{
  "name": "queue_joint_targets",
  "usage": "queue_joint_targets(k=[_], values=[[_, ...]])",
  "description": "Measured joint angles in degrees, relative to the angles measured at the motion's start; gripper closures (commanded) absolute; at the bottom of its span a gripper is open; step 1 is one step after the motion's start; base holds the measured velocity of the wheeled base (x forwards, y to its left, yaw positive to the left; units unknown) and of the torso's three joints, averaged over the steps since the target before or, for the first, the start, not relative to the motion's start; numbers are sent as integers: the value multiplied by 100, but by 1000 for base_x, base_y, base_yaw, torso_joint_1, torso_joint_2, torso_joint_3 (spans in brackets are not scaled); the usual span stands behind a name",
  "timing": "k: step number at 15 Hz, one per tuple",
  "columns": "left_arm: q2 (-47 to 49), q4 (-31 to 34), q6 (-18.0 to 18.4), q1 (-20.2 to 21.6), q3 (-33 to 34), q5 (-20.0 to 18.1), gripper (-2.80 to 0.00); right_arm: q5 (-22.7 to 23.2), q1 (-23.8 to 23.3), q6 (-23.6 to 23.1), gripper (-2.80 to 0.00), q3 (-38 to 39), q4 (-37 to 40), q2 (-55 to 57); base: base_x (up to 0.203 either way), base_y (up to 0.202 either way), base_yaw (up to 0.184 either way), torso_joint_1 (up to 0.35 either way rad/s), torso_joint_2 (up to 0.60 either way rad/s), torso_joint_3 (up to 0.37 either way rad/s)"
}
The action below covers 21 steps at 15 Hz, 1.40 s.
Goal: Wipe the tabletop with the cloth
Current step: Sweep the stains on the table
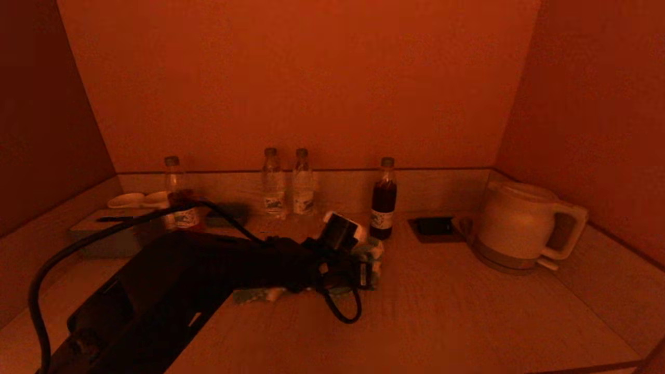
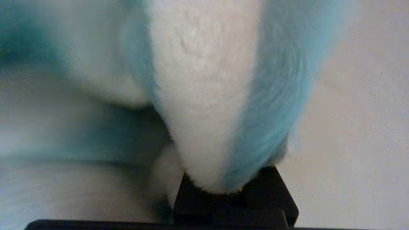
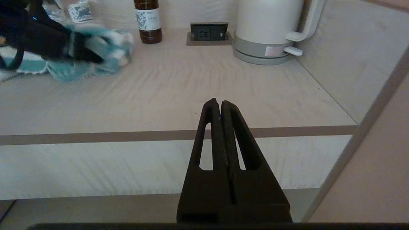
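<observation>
A fluffy teal-and-white cloth (image 1: 371, 254) lies bunched on the pale wood tabletop (image 1: 441, 311), in front of the bottles near the middle. My left gripper (image 1: 363, 272) is shut on the cloth and presses it on the table. In the left wrist view the cloth (image 2: 207, 95) fills the picture and runs down into the gripper (image 2: 220, 188). The right wrist view shows the cloth (image 3: 96, 54) and the left arm at the far left of the table. My right gripper (image 3: 220, 103) is shut and empty, parked off the table's front edge.
Two clear water bottles (image 1: 286, 182), a third bottle (image 1: 176, 192) and a dark bottle (image 1: 383, 198) stand along the back wall. A white kettle (image 1: 519, 226) stands at the right, a socket panel (image 1: 434, 226) beside it. A tissue box with cups behind it is at the left.
</observation>
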Motion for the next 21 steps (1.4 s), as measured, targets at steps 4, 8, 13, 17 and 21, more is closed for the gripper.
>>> queue_joint_targets(k=[4,8,13,17,21], values=[[-43,-124,1,-267,0,-20,0,3,0,0,0,0,0,0,0,0,0,0,0,0],[-135,-135,-37,-413,9,-20,0,3,3,-1,0,0,0,0,0,0,0,0,0,0],[-278,-191,45,-488,11,14,0,-3,5,0,0,0,8,0,0,0,0,0,0,0],[-63,-602,367,-200,-9,30,0,2,5,0,0,0,0,0,0,0,0,0,0,0],[121,-616,477,-37,-15,45,0,4,5,1,0,0,0,0,0,0,0,0,0,0]])
